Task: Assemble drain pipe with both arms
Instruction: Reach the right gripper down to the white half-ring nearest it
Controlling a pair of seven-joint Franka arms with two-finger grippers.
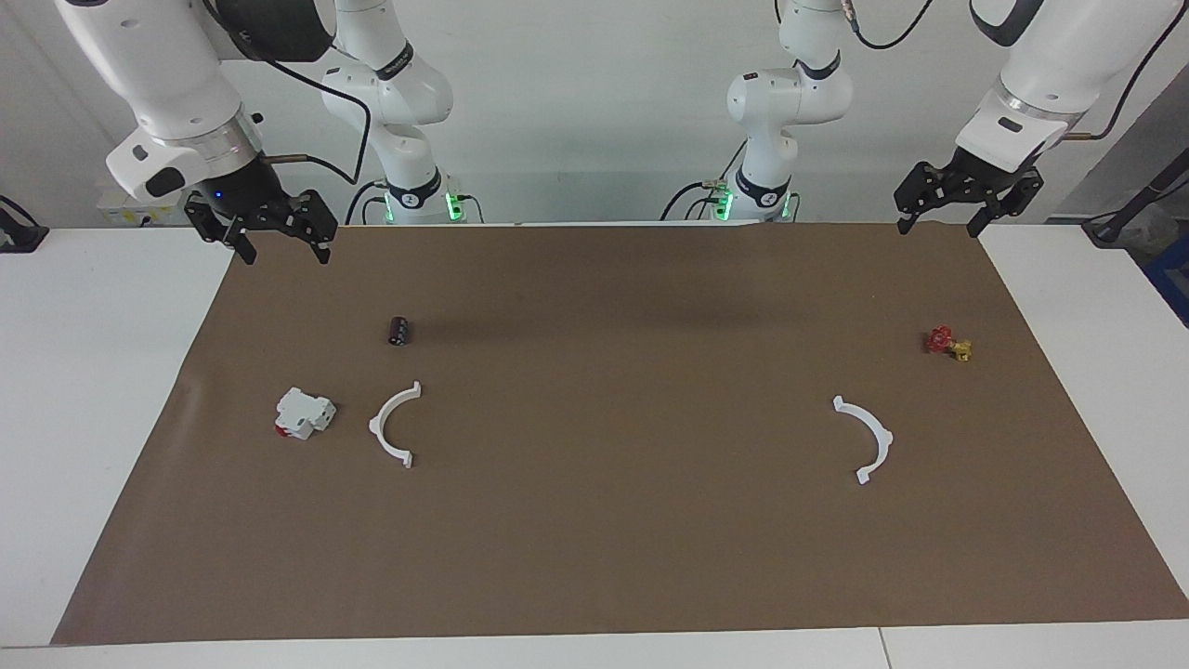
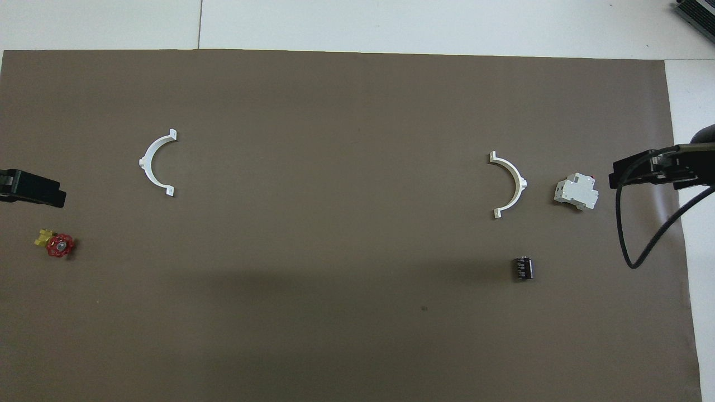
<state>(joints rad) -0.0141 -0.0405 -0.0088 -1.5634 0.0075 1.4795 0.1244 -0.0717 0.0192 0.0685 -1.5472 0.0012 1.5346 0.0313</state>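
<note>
The left gripper (image 1: 936, 223) hangs in the air with its fingers spread apart and nothing between them, over the brown mat, about midway front to back, toward the left arm's end of the table. The right gripper (image 1: 283, 251) hangs the same way over the mat toward the right arm's end, jaws wide and empty. Both arms wait, well clear of the parts.

The drain pipe lies in two separate pieces flat on the mat. Taking the small black cylinder (image 1: 399, 331) as the landmark: one white half-ring (image 1: 390, 425) lies just farther from the robots than the cylinder, near it but apart, its open side turned toward the middle of the mat. Just beside that half-ring, toward the right arm's end, sits a white boxy block with a red part (image 1: 303, 413), close to the arc's back but not touching it. The other white half-ring (image 1: 873, 441) lies well apart from the cylinder, toward the left arm's end of the table and about as far from the robots as the first arc; its open side also faces the middle, so the two arcs face each other across a wide stretch of bare mat.

A small red handwheel valve with a yellow body (image 1: 947, 343) sits nearer to the robots than that second half-ring, toward the left arm's end. Nothing lies on the mat between the two arcs.
</note>
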